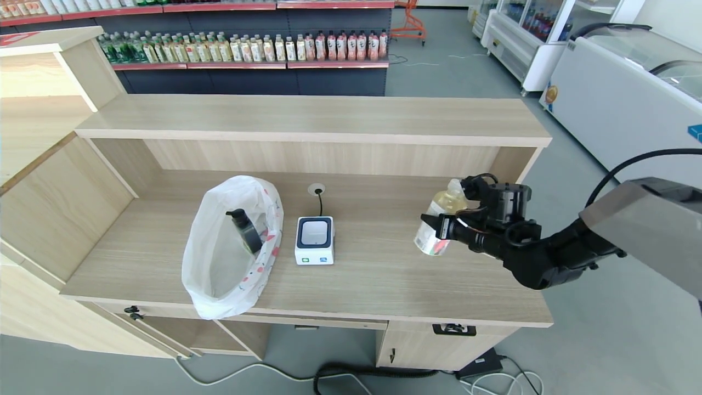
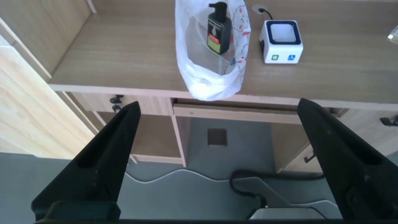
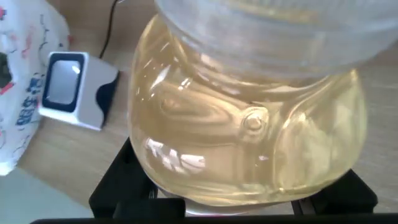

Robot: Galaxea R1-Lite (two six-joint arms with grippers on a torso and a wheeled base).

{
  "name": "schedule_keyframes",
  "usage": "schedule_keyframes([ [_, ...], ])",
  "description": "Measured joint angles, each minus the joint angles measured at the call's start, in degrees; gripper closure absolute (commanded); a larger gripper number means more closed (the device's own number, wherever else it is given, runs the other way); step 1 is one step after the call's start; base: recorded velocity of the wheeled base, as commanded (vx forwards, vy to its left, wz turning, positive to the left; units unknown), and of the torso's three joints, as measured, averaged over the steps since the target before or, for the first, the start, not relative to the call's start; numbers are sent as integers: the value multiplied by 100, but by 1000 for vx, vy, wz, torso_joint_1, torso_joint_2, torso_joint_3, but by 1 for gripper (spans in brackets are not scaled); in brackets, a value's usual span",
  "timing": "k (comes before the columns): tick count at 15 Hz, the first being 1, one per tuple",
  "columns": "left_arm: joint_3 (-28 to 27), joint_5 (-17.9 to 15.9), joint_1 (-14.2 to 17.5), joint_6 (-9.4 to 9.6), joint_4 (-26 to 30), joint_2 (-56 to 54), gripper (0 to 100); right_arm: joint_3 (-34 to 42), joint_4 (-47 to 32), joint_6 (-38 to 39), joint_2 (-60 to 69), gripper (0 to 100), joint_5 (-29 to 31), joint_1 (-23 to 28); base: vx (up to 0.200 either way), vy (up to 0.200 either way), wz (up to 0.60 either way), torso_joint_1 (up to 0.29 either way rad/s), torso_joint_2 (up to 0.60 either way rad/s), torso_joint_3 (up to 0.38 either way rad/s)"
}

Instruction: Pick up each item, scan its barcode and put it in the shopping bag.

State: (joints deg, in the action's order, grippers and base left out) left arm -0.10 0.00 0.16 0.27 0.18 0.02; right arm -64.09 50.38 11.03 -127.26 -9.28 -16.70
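The right jaws are clamped on the bottle (image 1: 447, 204), which lies tilted between them above the surface's (image 1: 378, 280) right end. The scanner (image 1: 314, 240) sits mid-surface. Beside it, the bag (image 1: 203, 274) holds a dispenser (image 1: 245, 227). The left jaws stand apart, off the front edge.

On the light wooden counter (image 1: 373, 269), the white plastic shopping bag (image 1: 208, 274) lies at the left, with the black pump bottle (image 1: 244, 227) inside it. The white box-shaped scanner (image 1: 315, 240) stands just right of the bag, with the round cable hole (image 1: 316, 190) behind it. Well to the right, the right gripper (image 1: 439, 227) holds the clear plastic bottle of yellow liquid (image 1: 447, 203) over the counter.
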Motion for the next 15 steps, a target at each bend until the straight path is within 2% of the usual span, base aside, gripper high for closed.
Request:
schedule_keyframes([
  [3,0,0,0,0,-2,0,0,1221,-85,528,894,100,-1187,-399,0,0,0,0,0,0],
  [6,0,0,0,0,0,0,0,2002,-108,735,1517,100,-1905,-995,0,0,0,0,0,0],
  [9,0,0,0,-2,0,0,0,2115,-85,794,1714,100,-1998,-1229,0,0,0,0,0,0],
  [15,0,0,0,0,0,0,0,2128,-33,794,1959,100,-2712,-1303,0,0,0,0,0,0],
])
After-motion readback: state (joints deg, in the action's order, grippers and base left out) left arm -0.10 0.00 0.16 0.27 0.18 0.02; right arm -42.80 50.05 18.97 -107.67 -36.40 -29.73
